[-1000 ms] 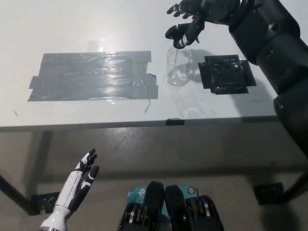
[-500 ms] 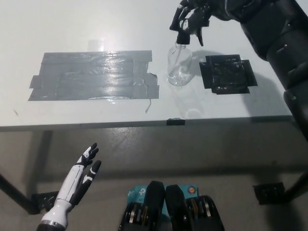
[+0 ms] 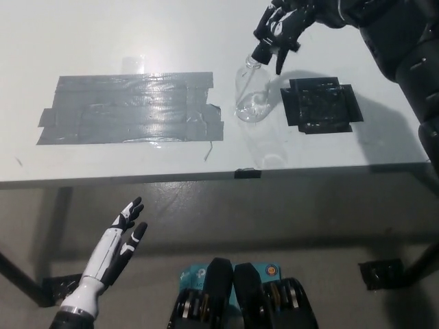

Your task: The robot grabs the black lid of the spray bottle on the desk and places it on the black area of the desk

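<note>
Hanging low below the desk (image 3: 82, 41), the left hand (image 3: 116, 243) was open, holding nothing. Farther on we noted grey tape (image 3: 130, 108), then the bottle (image 3: 251, 92) tilted beside the black patch (image 3: 317, 104). The right hand (image 3: 282, 29) gripped its lid (image 3: 266, 51).

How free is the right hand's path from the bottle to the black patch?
Probably free: the right hand grips the lid atop the bottle, and the black patch lies bare just beside it.
</note>
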### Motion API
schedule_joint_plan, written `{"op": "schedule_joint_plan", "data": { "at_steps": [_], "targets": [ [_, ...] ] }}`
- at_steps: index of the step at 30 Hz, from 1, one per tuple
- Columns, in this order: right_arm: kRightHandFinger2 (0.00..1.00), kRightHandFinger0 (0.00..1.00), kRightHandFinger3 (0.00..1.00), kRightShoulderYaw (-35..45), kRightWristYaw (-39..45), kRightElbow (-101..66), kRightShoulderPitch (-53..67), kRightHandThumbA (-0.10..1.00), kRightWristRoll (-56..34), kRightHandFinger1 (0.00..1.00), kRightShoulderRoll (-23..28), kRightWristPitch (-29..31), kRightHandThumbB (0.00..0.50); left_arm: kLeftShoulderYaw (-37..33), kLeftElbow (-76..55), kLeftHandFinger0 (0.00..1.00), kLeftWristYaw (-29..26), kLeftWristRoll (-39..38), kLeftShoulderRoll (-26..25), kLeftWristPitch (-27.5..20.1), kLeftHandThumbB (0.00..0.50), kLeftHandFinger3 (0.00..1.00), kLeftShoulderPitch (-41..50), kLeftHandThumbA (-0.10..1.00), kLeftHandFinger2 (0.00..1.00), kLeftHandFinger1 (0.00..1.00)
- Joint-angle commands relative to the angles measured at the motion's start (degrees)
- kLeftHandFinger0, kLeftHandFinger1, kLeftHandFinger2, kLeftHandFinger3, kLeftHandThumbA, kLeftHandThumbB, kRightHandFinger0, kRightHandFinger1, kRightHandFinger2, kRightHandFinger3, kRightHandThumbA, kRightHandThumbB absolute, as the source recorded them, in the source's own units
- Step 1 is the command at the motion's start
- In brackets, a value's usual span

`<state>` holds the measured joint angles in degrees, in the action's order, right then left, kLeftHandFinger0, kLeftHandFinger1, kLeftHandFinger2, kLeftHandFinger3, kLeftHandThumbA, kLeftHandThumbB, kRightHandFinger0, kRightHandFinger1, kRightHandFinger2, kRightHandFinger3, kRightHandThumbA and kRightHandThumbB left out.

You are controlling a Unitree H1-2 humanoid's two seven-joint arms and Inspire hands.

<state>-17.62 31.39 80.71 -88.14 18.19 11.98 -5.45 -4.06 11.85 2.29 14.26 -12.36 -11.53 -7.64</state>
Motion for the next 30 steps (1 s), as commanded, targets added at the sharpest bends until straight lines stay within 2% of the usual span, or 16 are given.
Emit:
{"op": "schedule_joint_plan", "data": {
  "at_steps": [1,4,5,6,9,12,13,15,17,18,19,20,22,23,27,30],
  "targets": [
    [0.47,0.59,0.46,4.4,-7.2,-1.7,-3.9,-0.08,-3.9,0.46,2.5,5.1,0.367,0.0,-0.3,1.0,0.2,-0.4,-1.0,-2.1,0.109,1.0,-1.5,1.0,1.0,1.0],
    [0.48,0.6,0.46,7.3,-9.3,-2.0,-4.4,-0.02,-5.2,0.48,3.1,6.5,0.376,0.0,-0.3,1.0,0.3,-0.3,-1.0,-1.8,0.104,1.0,-1.6,1.0,1.0,1.0],
    [0.47,0.57,0.45,8.3,-9.4,-2.1,-4.6,-0.04,-5.7,0.46,3.2,6.7,0.368,0.0,-0.6,1.0,0.3,-0.3,-0.9,-1.3,0.097,1.0,-1.5,1.0,1.0,1.0],
    [0.51,0.59,0.45,9.0,-10.1,-2.2,-5.0,-0.05,-5.9,0.49,3.4,6.7,0.366,-0.1,-0.6,1.0,0.3,-0.2,-0.9,-1.5,0.095,1.0,-1.5,1.0,1.0,1.0],
    [0.48,0.42,0.43,11.7,-11.5,-2.4,-5.6,-0.08,-7.4,0.42,3.9,6.8,0.377,0.0,-0.5,1.0,0.1,-0.1,-0.9,-1.6,0.095,1.0,-1.5,1.0,1.0,1.0],
    [0.43,0.3,0.45,13.4,-12.3,-2.6,-5.9,-0.1,-7.8,0.34,4.3,7.3,0.354,0.0,-0.8,1.0,0.0,0.1,-0.9,-1.4,0.096,1.0,-1.5,1.0,1.0,1.0],
    [0.43,0.23,0.46,13.7,-12.8,-2.6,-6.0,-0.1,-7.8,0.3,4.5,7.0,0.356,0.0,-0.8,1.0,0.1,0.0,-0.9,-1.2,0.088,1.0,-1.5,1.0,1.0,1.0],
    [0.48,0.19,0.48,14.9,-13.1,-2.7,-6.8,-0.1,-8.5,0.29,4.8,5.9,0.351,0.2,-0.6,1.0,0.3,-0.5,-0.8,-1.1,0.084,1.0,-2.0,1.0,1.0,1.0],
    [0.5,0.28,0.5,14.6,-14.0,-2.7,-6.7,-0.1,-7.7,0.34,5.0,6.1,0.342,0.2,0.0,1.0,0.2,-0.7,-0.9,-1.9,0.078,1.0,-2.2,1.0,1.0,1.0],
    [0.7,0.48,0.66,13.5,-14.3,-3.1,-6.6,0.0,-6.6,0.5,5.0,6.0,0.325,0.2,0.1,1.0,0.1,-0.4,-1.0,-2.1,0.077,1.0,-2.3,1.0,1.0,1.0],
    [0.89,0.68,0.85,12.4,-13.9,-3.3,-6.7,0.13,-5.7,0.69,5.1,5.6,0.349,0.1,0.0,1.0,0.1,-0.4,-0.9,-1.9,0.079,1.0,-2.3,1.0,1.0,1.0],
    [1.0,0.97,1.0,10.7,-12.0,-3.7,-6.8,0.31,-4.3,1.0,5.1,5.2,0.368,0.1,-0.4,1.0,0.3,-0.5,-0.9,-1.5,0.077,1.0,-2.2,1.0,1.0,1.0],
    [1.0,1.0,1.0,7.1,-10.3,-4.5,-6.6,0.52,-1.7,1.0,4.4,5.1,0.431,0.1,-0.3,1.0,0.3,-0.2,-1.0,-1.2,0.077,1.0,-2.3,1.0,1.0,1.0],
    [1.0,1.0,1.0,5.8,-10.4,-5.1,-6.3,0.56,-1.0,1.0,3.7,4.8,0.457,0.1,-0.2,1.0,0.2,-0.3,-1.0,-1.3,0.074,1.0,-2.3,1.0,1.0,1.0],
    [1.0,1.0,1.0,2.5,-11.3,-5.3,-5.3,0.67,-0.1,1.0,0.8,3.3,0.499,0.1,0.4,1.0,0.1,-0.2,-1.0,-1.7,0.073,1.0,-2.5,1.0,1.0,1.0],
    [1.0,1.0,1.0,0.3,-10.5,-5.7,-4.7,0.72,0.7,1.0,-1.1,2.6,0.5,0.0,0.3,1.0,0.2,-0.4,-0.7,-1.5,0.069,1.0,-2.4,1.0,1.0,1.0]
  ]
}}
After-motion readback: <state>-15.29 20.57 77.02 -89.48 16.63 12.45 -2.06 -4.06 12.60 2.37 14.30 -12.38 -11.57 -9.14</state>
